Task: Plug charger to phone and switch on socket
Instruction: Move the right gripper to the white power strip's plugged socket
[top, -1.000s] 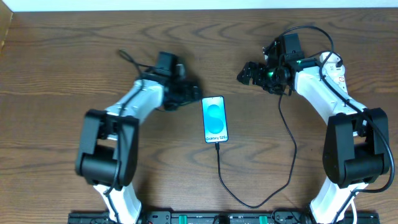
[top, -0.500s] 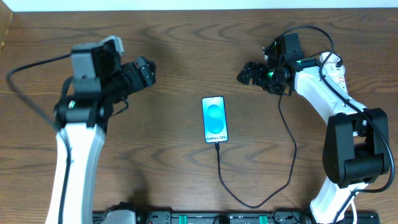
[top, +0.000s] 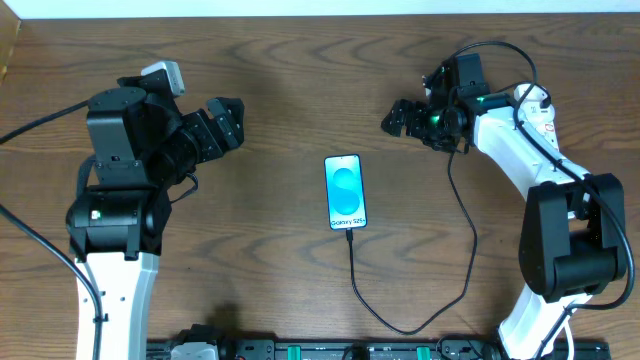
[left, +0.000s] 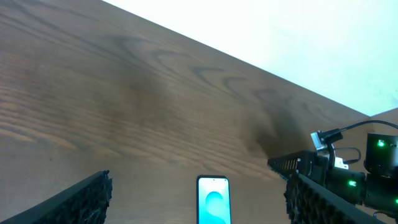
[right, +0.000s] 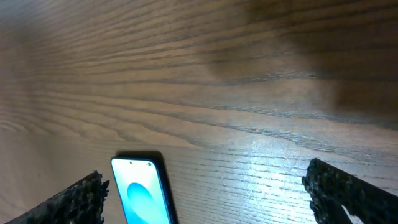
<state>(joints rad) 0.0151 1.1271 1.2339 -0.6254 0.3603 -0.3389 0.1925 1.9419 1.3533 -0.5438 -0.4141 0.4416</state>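
Dark wooden bench (top: 300, 60) is seen with the phone (top: 346, 192) laid at its centre, the charger (top: 352, 270) joined at its front-facing end. Left gripper (top: 226, 118) and right gripper (top: 394, 120) are held open nearer the back edge.

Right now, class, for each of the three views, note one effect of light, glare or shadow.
Overhead: even light, with the phone screen glowing bright. Left wrist: the background past the table edge is blown out white, and soft shadows darken the wood. Right wrist: pale glare streaks the wood right of the phone.
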